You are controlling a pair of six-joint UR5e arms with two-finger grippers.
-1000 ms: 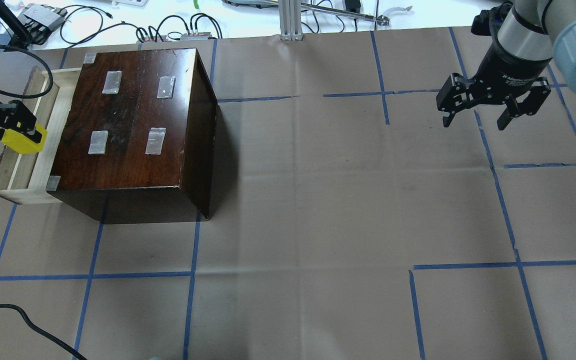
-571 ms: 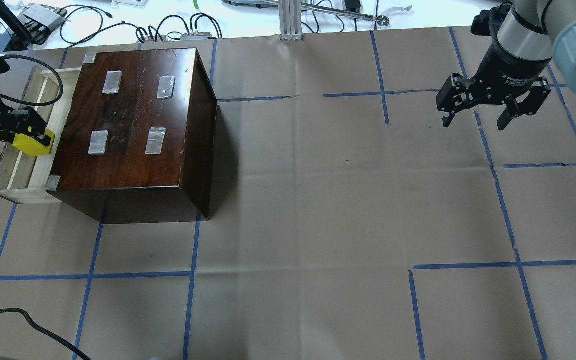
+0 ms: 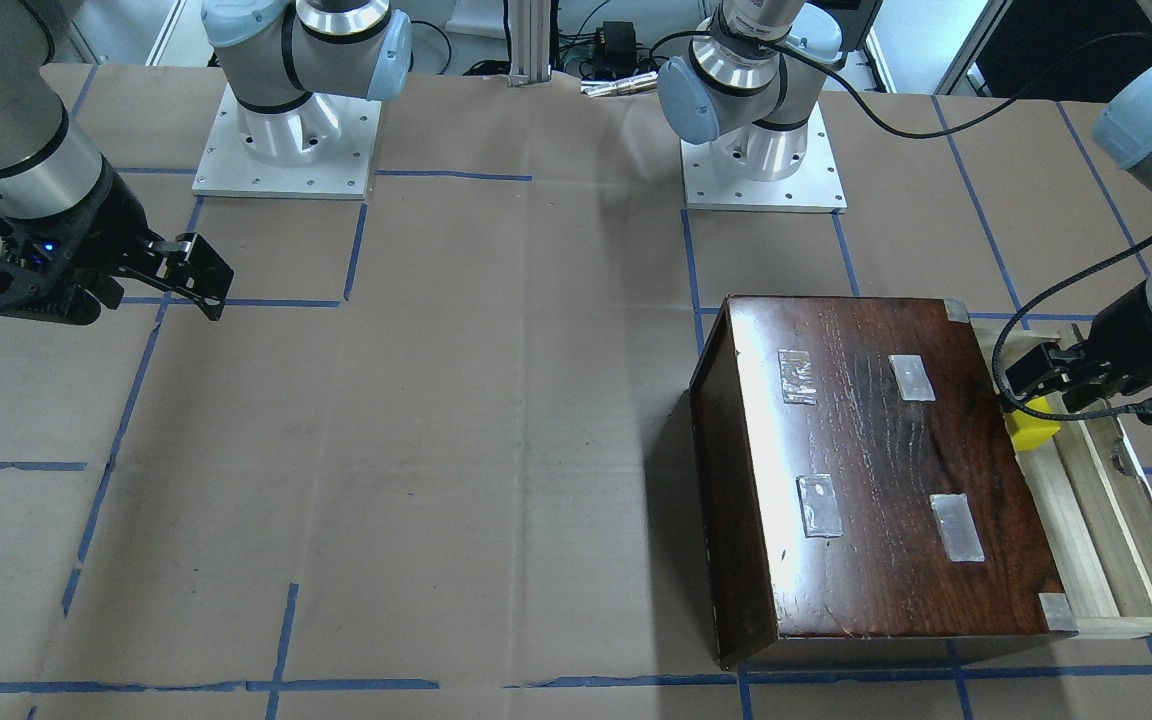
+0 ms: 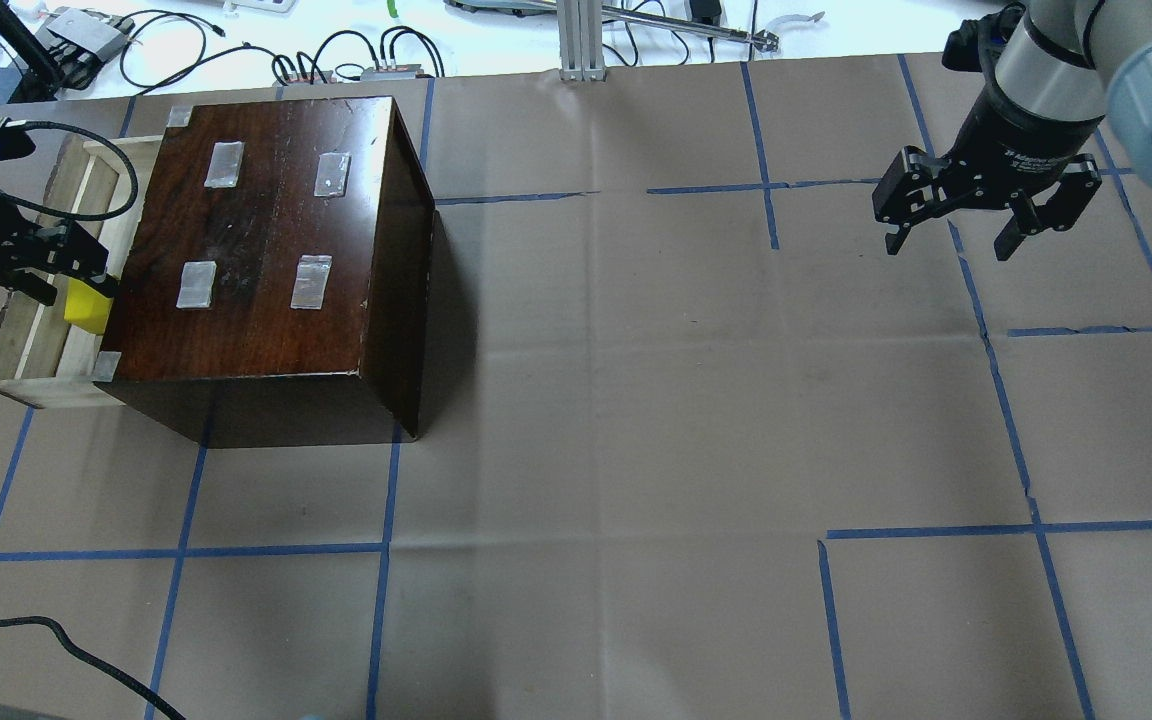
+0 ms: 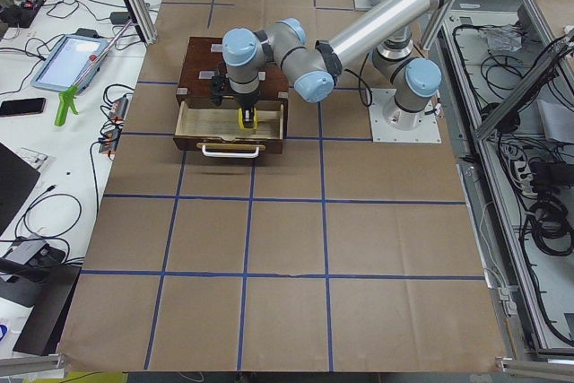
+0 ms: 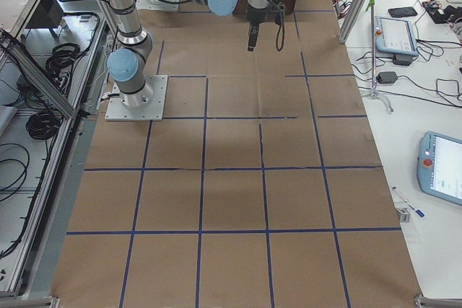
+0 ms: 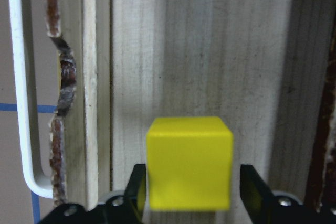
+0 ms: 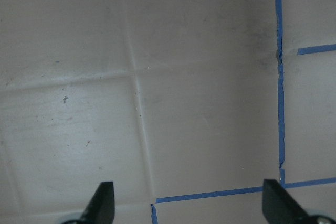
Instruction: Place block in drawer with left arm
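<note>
The yellow block (image 4: 86, 305) lies low in the open pale-wood drawer (image 4: 44, 352), close to the dark cabinet (image 4: 266, 230). My left gripper (image 4: 71, 287) hangs just above it. In the left wrist view the block (image 7: 189, 161) sits between the fingers (image 7: 251, 192) with a thin gap on its right side, so the jaws stand slightly open. The block (image 3: 1033, 430) shows below the left gripper (image 3: 1036, 385) in the front view. My right gripper (image 4: 951, 245) is open and empty, far off over the table; its wrist view shows the spread fingers (image 8: 102, 200) over bare paper.
The drawer's white handle (image 7: 21, 103) runs along its dark front. The cabinet top carries silver tape patches (image 4: 311, 280). A black cable (image 4: 56, 640) lies at the front left. Cables and gear lie past the table's far edge (image 4: 336, 55).
The left gripper moved down a little over the drawer. The block has dropped from between its fingers, which have parted a little. The right arm has not moved.
</note>
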